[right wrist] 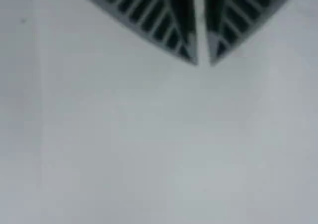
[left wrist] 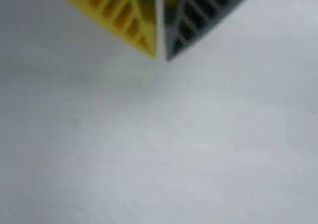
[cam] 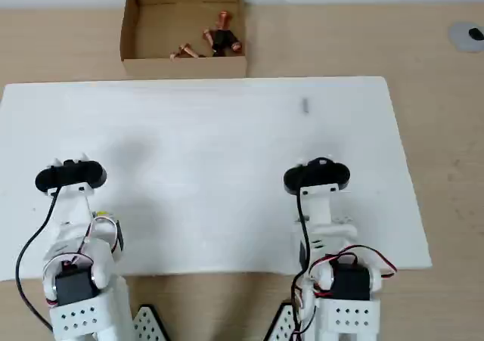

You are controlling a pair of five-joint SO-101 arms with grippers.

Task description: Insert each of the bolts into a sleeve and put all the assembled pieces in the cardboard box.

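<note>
The assembled pieces (cam: pixel 218 40) lie in the cardboard box (cam: pixel 130 38) at upper middle, and the left gripper (left wrist: pixel 160 55) and right gripper (right wrist: pixel 202 62) are clenched on nothing, so the job looks done.

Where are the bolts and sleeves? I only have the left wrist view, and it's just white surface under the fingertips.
Observer: The high view shows copper-coloured and black pieces lying inside the cardboard box, past the far edge of the white sheet.
Operator: Anything lying on the sheet itself?
Observer: One small grey thing, toward the sheet's far edge, beyond the arm on the high view's right. It is too small to identify.
Operator: What is the right gripper doing?
Observer: The right gripper is shut on nothing, above bare sheet.
</note>
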